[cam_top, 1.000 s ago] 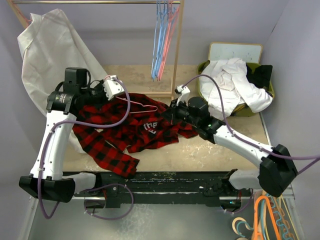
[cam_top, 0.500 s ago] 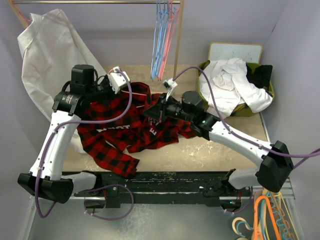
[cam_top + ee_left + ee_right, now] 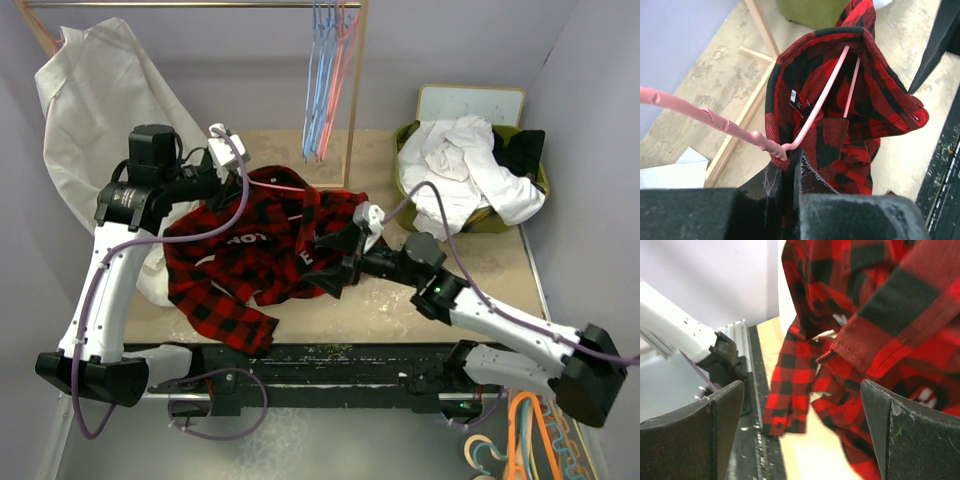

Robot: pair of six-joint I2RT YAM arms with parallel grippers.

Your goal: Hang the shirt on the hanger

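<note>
**Top external.** Surface (image 3: 330, 312), tan, carrying the shirt (image 3: 250, 255), which lies crumpled left of centre with its upper part lifted. Hanger (image 3: 292, 187): a pink bar showing at the shirt's top edge. Left end effector (image 3: 235, 172) is raised at the hanger's left end. Right end effector (image 3: 343, 256) is raised at the shirt's right edge.

**Left wrist.** The left end effector (image 3: 790, 161) is clamped tight on the hanger (image 3: 821, 97) at its neck. One hanger arm runs inside the shirt (image 3: 850, 125), past the white tag (image 3: 793, 95).

**Right wrist.** The right end effector (image 3: 800, 390) has its fingers (image 3: 720, 430) spread wide, nothing between them. Shirt (image 3: 850, 315) hangs just ahead, with its white lettering (image 3: 926, 397) partly seen.
</note>
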